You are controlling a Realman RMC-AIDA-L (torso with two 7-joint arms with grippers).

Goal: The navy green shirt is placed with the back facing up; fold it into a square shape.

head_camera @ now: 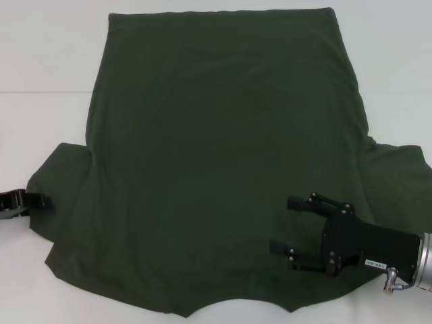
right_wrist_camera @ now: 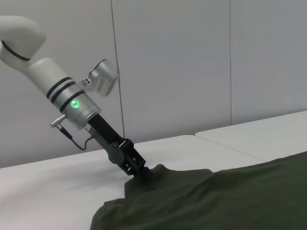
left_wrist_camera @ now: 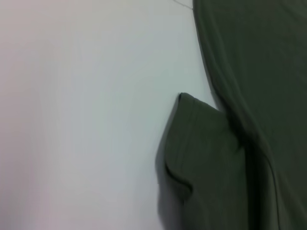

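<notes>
The navy green shirt (head_camera: 216,155) lies flat with its plain back up, its collar edge nearest me and its hem at the far side. My left gripper (head_camera: 40,200) is at the outer edge of the left sleeve (left_wrist_camera: 201,158). In the right wrist view the left gripper (right_wrist_camera: 144,173) is closing on that sleeve's edge, and the cloth rises to a small peak there. My right gripper (head_camera: 287,226) hovers open over the shirt's right shoulder area, its two fingers wide apart and nothing between them.
A white table (head_camera: 40,61) surrounds the shirt, with a seam line on the left. A pale wall (right_wrist_camera: 192,62) stands behind the table. The right sleeve (head_camera: 405,175) reaches the view's right edge.
</notes>
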